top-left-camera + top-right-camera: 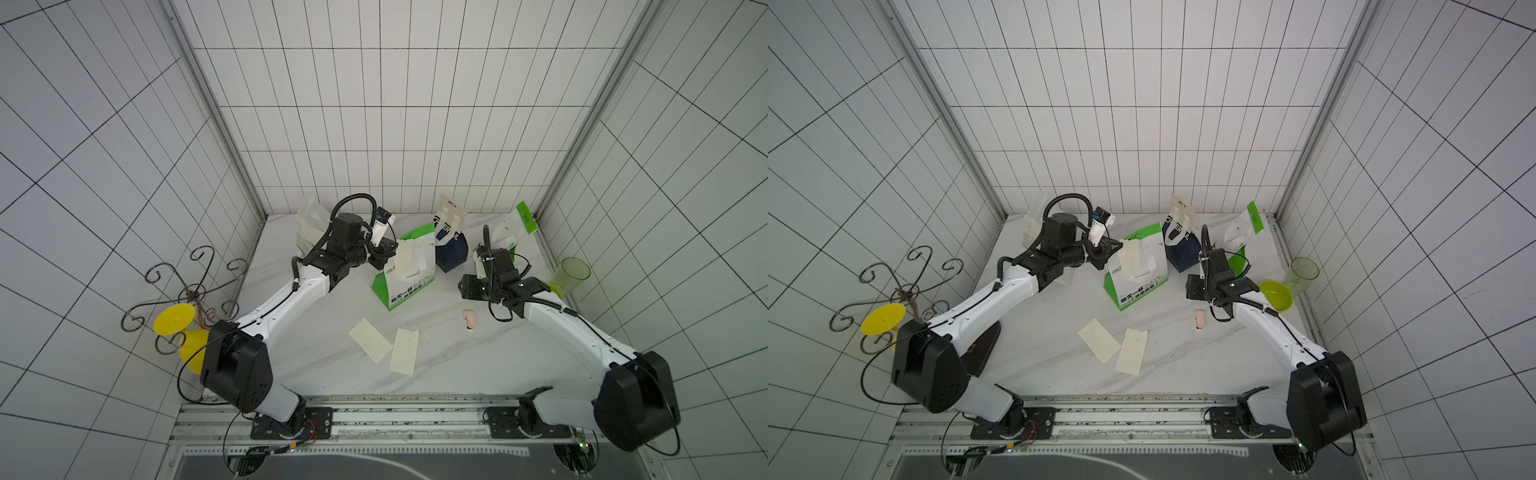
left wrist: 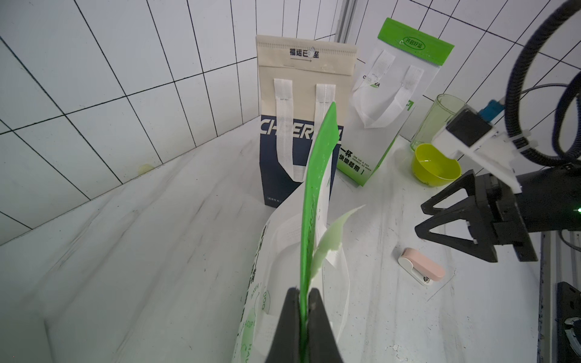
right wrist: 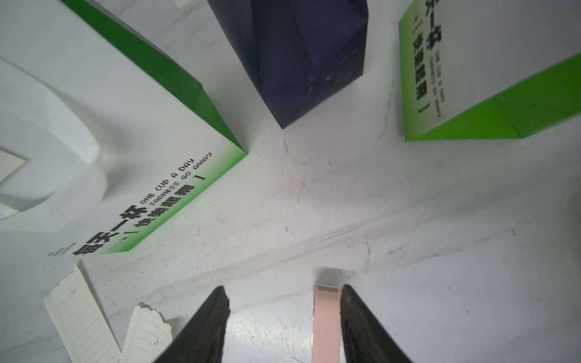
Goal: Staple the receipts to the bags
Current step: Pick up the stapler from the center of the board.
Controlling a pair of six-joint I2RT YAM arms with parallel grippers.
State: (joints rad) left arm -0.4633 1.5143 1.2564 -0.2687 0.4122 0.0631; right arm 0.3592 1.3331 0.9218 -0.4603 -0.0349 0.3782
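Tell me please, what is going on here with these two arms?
The left gripper is shut on the green top edge of a green-and-white bag, with a receipt against the bag's front. The right gripper is open just above the pink stapler, which lies on the table. Two more receipts lie loose on the table.

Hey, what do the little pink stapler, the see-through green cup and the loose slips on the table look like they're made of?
Pink stapler: probably plastic, smooth matte shell.
Green cup: tinted clear plastic or glass, background shows through; can't tell which.
Loose slips: thin matte paper, faint printed lines, one ragged end.
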